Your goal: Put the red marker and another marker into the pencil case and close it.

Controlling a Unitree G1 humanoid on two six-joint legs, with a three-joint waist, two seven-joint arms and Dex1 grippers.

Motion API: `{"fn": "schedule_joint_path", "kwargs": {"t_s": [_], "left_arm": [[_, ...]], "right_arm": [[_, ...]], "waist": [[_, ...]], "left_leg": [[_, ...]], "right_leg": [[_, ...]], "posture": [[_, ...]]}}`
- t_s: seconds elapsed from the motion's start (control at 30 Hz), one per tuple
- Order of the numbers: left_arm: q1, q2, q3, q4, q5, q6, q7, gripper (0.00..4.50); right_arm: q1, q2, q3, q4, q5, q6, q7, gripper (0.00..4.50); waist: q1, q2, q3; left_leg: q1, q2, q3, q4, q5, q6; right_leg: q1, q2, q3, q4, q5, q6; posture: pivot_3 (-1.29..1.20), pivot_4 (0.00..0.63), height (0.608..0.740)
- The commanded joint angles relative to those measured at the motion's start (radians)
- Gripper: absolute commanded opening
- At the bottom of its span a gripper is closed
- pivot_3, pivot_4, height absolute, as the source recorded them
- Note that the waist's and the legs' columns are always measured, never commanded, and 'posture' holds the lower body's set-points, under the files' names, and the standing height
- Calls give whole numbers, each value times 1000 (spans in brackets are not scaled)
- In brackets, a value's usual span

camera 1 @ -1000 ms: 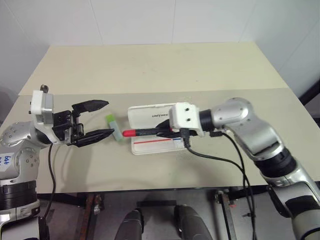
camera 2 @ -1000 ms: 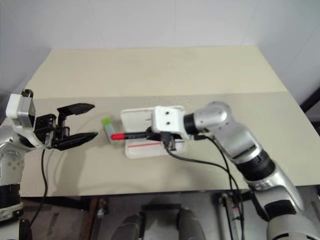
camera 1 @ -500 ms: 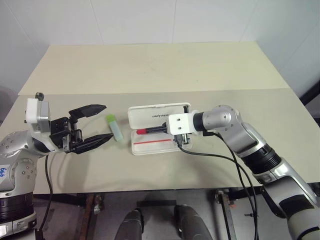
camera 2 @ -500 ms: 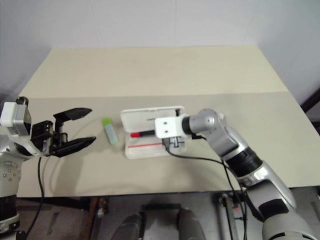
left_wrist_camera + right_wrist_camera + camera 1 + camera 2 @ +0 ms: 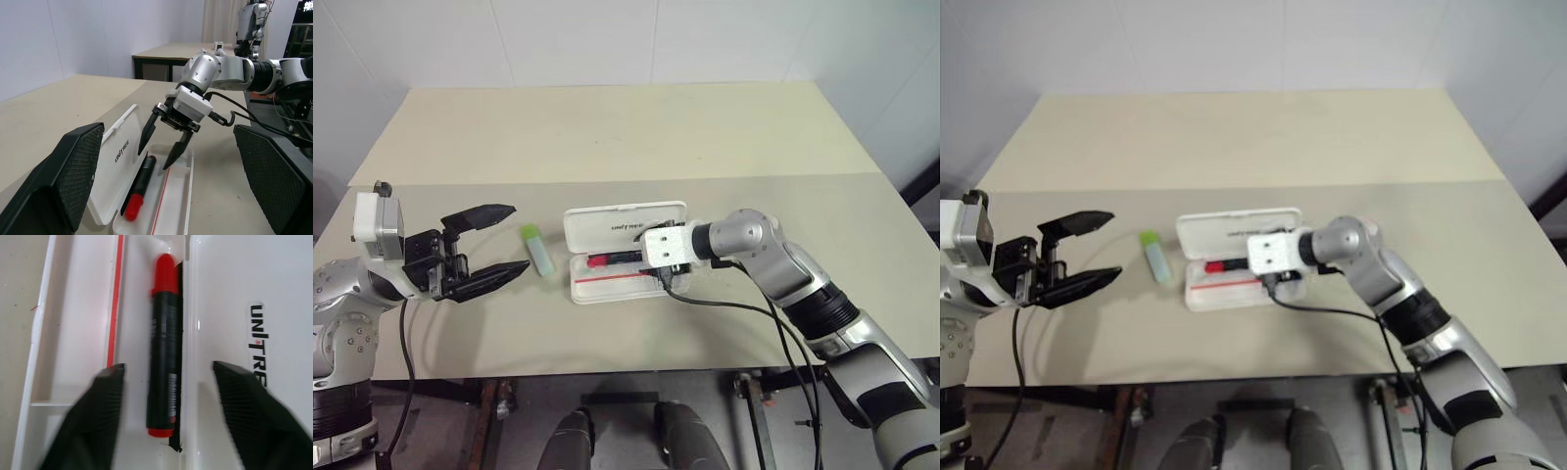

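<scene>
Red marker (image 5: 163, 345) is lying in the pencil case (image 5: 626, 284) tray, right hand (image 5: 163, 152) spread apart above it. Lift straight up, don't nudge it. Left hand (image 5: 499, 245) is hanging apart near the green highlighter (image 5: 537, 250).

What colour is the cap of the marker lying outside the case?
Light green cap on the highlighter, clearest in the left eye view.

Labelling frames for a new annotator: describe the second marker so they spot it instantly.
On the beige table, find the open white pencil case. Just to its left, apart from it, lies the highlighter: chunky, light green cap, pale body, unlike the slim red marker lying inside the case.
</scene>
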State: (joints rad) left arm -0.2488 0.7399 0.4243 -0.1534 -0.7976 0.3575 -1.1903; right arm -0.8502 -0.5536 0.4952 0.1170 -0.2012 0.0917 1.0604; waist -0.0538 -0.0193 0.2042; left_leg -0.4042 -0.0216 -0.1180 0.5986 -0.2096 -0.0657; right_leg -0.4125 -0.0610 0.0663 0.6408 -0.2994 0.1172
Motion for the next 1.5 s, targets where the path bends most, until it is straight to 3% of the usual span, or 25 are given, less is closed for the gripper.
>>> {"fn": "schedule_joint_path", "kwargs": {"t_s": [0.03, 0.4, 0.7, 0.9, 1.13, 1.5], "left_arm": [[2, 10, 30, -44, -23, -8, 15, 4500], [88, -65, 22, -207, -38, -9, 157, 4500], [194, -162, 54, -345, 47, 20, 526, 4500], [235, -225, 33, -373, 54, 138, 791, 4500], [119, -359, -45, -282, 80, 291, 1082, 4500], [-47, -471, -112, -143, 141, 502, 1314, 4500]], "right_arm": [[15, -19, -51, -86, 46, 41, 47, 4470], [106, -84, -242, -416, 448, 466, 219, 4470], [123, -121, -451, -436, 653, 600, 154, 4470], [238, -209, -497, -443, 672, 548, 172, 4470], [238, -214, -462, -399, 639, 490, 136, 4470], [264, -232, -476, -397, 634, 471, 101, 4470]], "waist": [[1, 0, 0], [4, 0, 0], [20, 0, 0], [34, -1, 0], [32, -1, 0], [31, -1, 0]], "left_leg": [[0, 0, 0, 0, 0, 0], [0, 0, -1, -1, 0, 0], [0, 0, -1, 0, 0, 0], [0, 0, -1, 0, -1, 1], [0, 0, -1, 3, 0, 2], [0, 0, -1, 7, 0, 2]], "right_leg": [[0, 0, 0, 0, 0, 0], [2, -1, -1, -3, 0, 0], [3, 0, -1, -4, 0, -1], [4, -1, -2, -8, 1, 0], [7, 0, -2, -12, 3, 2], [11, 1, -3, -14, 5, 3]], "posture": [[0, 150, 740], [0, 150, 740], [0, 150, 740], [0, 150, 740], [0, 150, 740], [0, 150, 740]]}}
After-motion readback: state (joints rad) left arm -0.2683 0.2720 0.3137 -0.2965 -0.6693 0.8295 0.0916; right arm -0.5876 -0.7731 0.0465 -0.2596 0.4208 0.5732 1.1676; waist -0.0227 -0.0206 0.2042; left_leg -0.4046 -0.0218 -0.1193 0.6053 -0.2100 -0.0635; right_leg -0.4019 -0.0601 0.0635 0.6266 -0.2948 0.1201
